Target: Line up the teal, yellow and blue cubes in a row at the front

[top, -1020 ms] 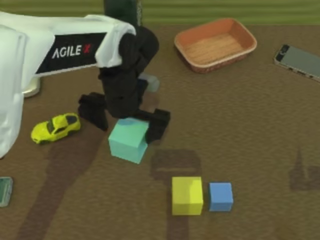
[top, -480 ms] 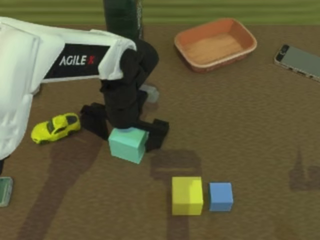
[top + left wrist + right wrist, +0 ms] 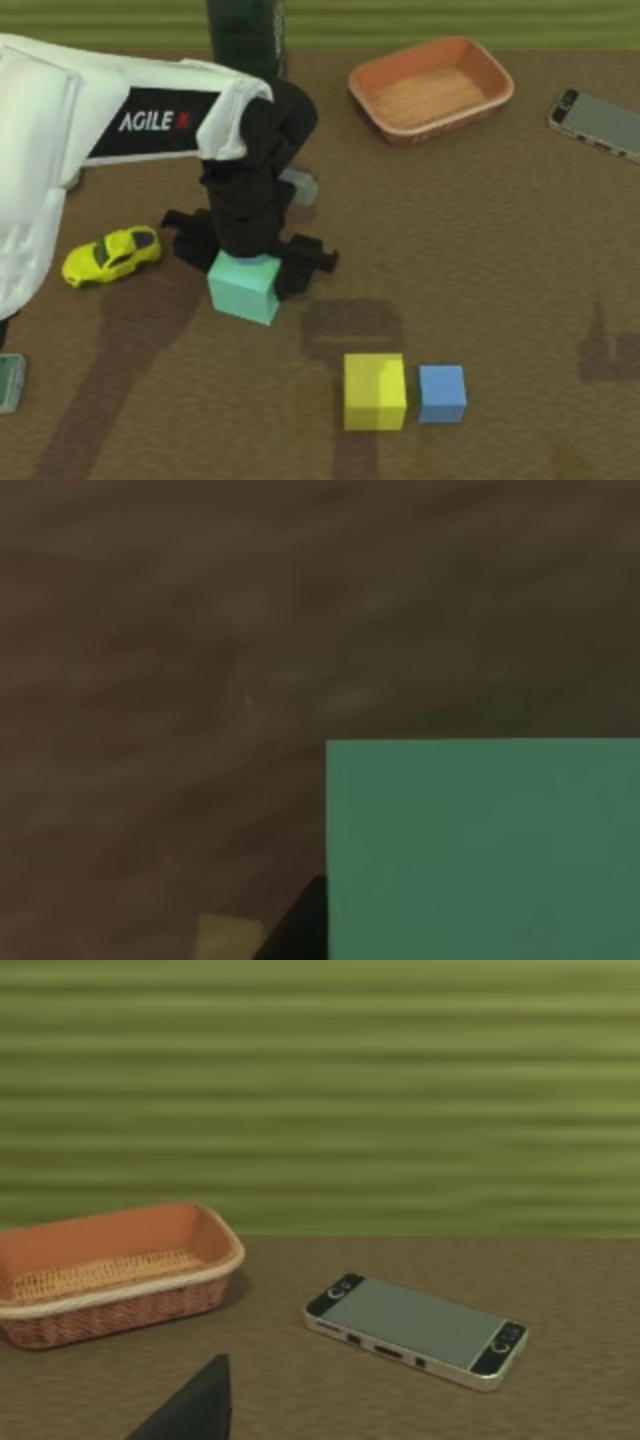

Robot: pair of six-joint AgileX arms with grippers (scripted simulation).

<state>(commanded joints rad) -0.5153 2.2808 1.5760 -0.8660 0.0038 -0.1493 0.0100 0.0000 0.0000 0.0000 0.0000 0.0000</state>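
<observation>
Top view: "AGILE" on left arm (image 3: pixel 150 122)

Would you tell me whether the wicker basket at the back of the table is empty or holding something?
Empty. The top view shows the basket with only its bare woven floor, and the right wrist view shows nothing above its rim.

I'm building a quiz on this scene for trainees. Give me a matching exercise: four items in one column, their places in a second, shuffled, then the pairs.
Items:
1. teal cube
2. yellow cube
3. blue cube
4. toy car

Places:
A. at the front, right of its neighbour
B. between the fingers of the left end effector
C. on the table's left side, beside the left arm
D. at the front, left of the smallest cube

Pairs: 1-B, 2-D, 3-A, 4-C
</observation>
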